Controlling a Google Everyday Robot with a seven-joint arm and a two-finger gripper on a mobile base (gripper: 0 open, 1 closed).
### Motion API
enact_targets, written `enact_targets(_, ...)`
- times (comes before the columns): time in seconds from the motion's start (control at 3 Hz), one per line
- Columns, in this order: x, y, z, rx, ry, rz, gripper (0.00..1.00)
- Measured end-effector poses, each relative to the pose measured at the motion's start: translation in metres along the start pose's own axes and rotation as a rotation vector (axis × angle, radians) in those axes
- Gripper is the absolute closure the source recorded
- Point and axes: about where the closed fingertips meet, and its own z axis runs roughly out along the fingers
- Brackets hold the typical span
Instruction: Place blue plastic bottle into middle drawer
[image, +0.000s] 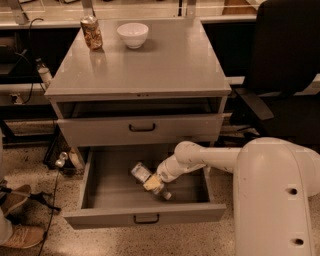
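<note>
the middle drawer (107, 218) stood pulled well out toward the near side, its grey floor open to view, while the drawer above it (95, 131) sat only slightly ajar. the arm (215, 157) reached in from the right and dipped into the open drawer, putting the claw (154, 184) low over the drawer floor, a little right of centre. the blue plastic bottle (141, 172) lay tilted right at the claw, inside the drawer walls, label end toward the far left. whether the claw was clenched on it or had released it could not be told. so the main part looked done, or very nearly: the bottle was within the right drawer. what seemed left was a clean release, if not already made, and lifting the arm out. up on the bench (160, 67) a brownish can (91, 32) and a white bowl (133, 34) stood at the far edge, well apart from the work.
</note>
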Motion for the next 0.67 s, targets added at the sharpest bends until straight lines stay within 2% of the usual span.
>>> enact_targets(0.33, 0.0074, -0.0056, 0.0071, -0.015, -0.013, 0.031, 0.75)
enact_targets(0.67, 0.0118, -0.0079, 0.0044, -0.01, -0.031, 0.045, 0.52)
